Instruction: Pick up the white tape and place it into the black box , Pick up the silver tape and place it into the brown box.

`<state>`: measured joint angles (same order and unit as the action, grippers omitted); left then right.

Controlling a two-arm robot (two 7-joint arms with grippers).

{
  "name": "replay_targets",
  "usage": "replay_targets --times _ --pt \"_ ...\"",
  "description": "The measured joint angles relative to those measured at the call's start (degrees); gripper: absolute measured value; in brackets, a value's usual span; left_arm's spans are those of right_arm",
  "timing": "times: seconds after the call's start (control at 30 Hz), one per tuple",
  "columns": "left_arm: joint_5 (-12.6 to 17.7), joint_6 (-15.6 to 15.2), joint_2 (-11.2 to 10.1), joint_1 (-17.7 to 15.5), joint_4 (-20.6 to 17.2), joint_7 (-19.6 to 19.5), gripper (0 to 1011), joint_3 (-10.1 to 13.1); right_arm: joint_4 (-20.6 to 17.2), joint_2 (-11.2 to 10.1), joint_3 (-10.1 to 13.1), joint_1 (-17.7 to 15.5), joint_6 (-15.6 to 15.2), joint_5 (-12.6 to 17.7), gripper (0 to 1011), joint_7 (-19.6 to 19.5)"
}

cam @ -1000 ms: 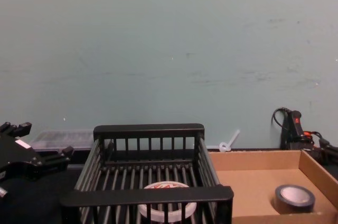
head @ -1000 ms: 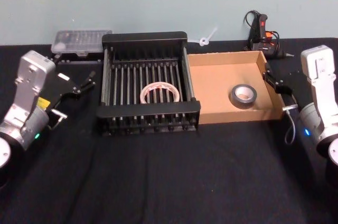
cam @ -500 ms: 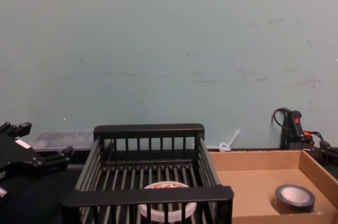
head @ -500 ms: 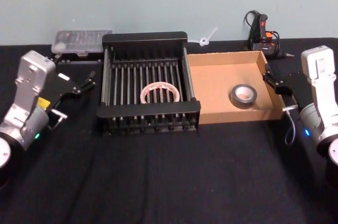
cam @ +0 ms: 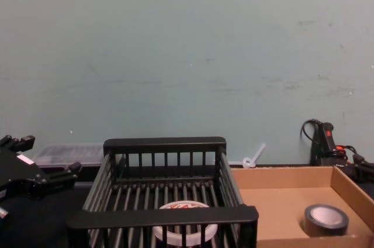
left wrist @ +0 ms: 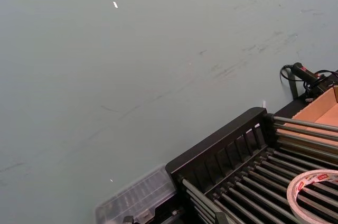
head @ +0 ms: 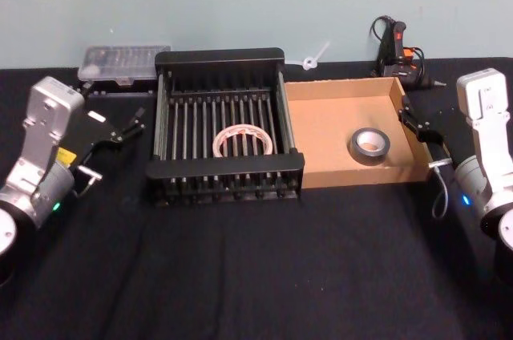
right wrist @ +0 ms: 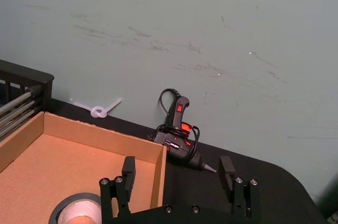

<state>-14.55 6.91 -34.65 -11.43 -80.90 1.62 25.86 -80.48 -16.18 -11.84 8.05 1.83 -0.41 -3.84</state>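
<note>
Already, both rolls are sitting where you want them. The white tape (head: 240,140) is lying flat on the barred floor of the black box (head: 224,58), at the centre of the head frame, and the silver tape (head: 369,144) is resting flat on the floor of the brown box (head: 345,173) just right of centre, near its right wall. Judging from that, both placements look done.

Your left gripper (head: 128,127) is hovering at the middle left of the head frame, just outside the crate's left wall, holding nothing; its fingers are standing wide open. Your right gripper (right wrist: 179,174) is waiting at the cardboard box's right wall, its 2 fingers spread wide and empty, straddling that wall at the bottom of the right wrist frame. Both arms are sitting clear, so neither roll is being disturbed.
</note>
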Motion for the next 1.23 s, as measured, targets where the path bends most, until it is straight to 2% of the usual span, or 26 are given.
replay_targets --times 1.23 --pt "0.0 0.0 0.0 0.0 0.0 0.0 1001 0.0 0.0 -0.1 0.0 0.1 0.0 0.0 1002 0.0"
